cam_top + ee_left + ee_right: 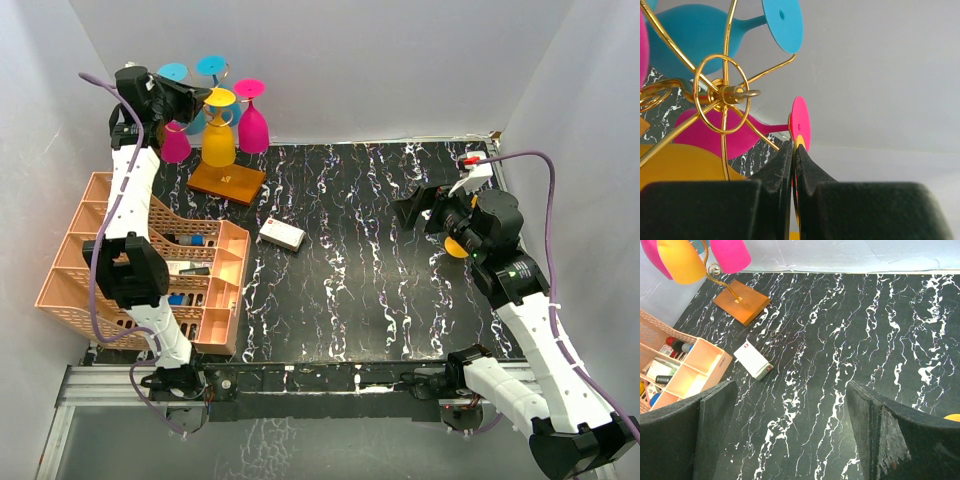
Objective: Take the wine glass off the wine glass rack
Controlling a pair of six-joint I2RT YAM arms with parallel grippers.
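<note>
Your left gripper (794, 146) was pinched shut on the thin foot of the yellow glass (219, 138), which hung on the rack (722, 95) just below the fingertips. Your right gripper (790, 430) stood spread wide above the table (865, 315), with the rack far ahead to its left.

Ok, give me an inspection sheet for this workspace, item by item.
Surface: black marbled table top, no spills seen.
Job's things: wine glass rack upright, far left, holding yellow wine glass, pink glasses, cyan glasses.
Clutter: white box; peach basket of small items; orange object under right arm.
End effectors: left end effector shut on yellow wine glass's foot; right end effector open over the table.
Cables: purple cables along both arms, no snag seen.
Surroundings: plain grey walls.
</note>
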